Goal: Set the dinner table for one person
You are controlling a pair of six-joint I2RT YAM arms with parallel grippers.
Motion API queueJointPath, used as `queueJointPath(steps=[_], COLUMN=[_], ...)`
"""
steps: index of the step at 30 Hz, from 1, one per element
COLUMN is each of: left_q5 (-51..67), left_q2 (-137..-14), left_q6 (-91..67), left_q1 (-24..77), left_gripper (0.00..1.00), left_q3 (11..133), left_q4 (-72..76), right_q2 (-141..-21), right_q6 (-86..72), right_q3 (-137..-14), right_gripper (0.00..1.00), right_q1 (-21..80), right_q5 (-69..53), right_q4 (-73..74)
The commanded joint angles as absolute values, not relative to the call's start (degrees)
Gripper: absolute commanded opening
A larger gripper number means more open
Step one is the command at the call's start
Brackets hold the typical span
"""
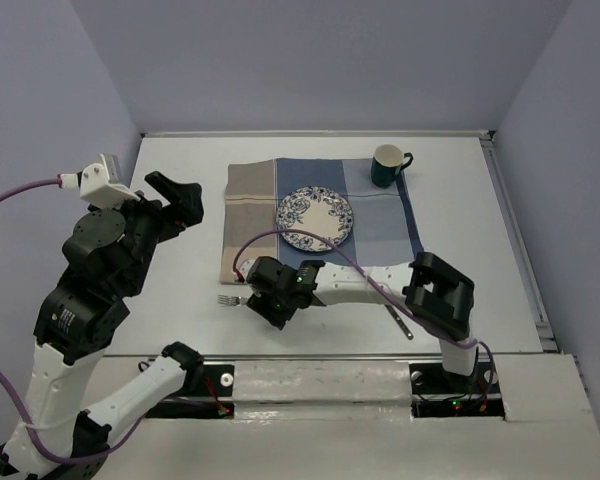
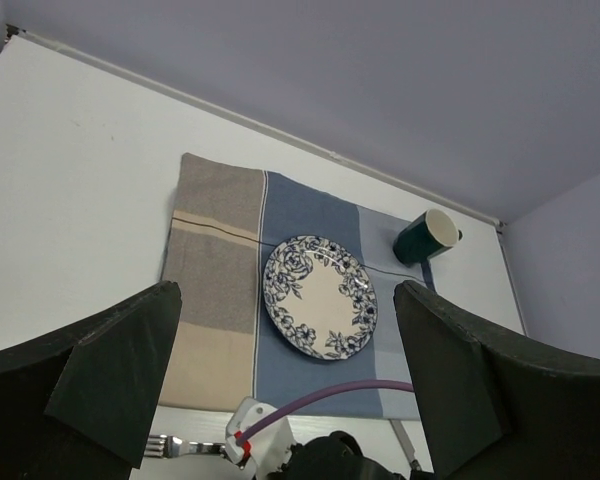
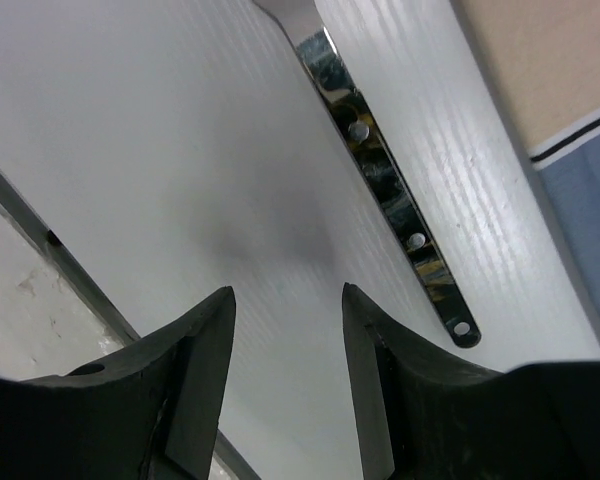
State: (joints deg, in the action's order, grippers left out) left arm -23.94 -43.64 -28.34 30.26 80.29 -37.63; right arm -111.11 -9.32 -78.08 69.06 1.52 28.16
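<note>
Dinner table [image 1: 460, 230]: white top, directly under my right claw [image 3: 287, 295] and spreading out past it; my own fingers cover the strip nearest me.

Right claw: jaws partly apart, holding nothing, bare table showing between them.

Fork [image 3: 400, 200]: flat on the table just ahead of my right finger. Its tines are cut off at the top of my wrist view, and from above its handle is hidden beneath me.

Placemat [image 3: 550, 70]: farther right, only a corner seen from my wrist.

Plate [image 1: 315, 218]: on the placemat, beyond.

Mug [image 1: 388, 165]: at the placemat's far corner.

Second piece of cutlery [image 1: 400, 322]: back under my forearm, mostly hidden, kind unclear.

Left claw [image 2: 287, 300]: well off, raised, spread wide, empty.
</note>
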Motion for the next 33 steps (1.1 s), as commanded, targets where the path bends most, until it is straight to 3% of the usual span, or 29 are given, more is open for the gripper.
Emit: queueJointPath(steps=[1,33], left_q5=[-22.9,-21.2], left_q2=[-44.3,-44.3], left_q6=[-27.2,-26.9], left_q1=[30.2,30.2], left_gripper=[0.99,0.99], left_q3=[80.7,76.7], left_q4=[-35.8,-33.4], right_q2=[-114.0,-116.3], right_q6=[-2.6,4.9], right_q3=[-84.3,-90.2], right_gripper=[0.53,0.52], right_q1=[69.3,62.1], right_q5=[1.2,0.9], right_q4=[30.1,30.7])
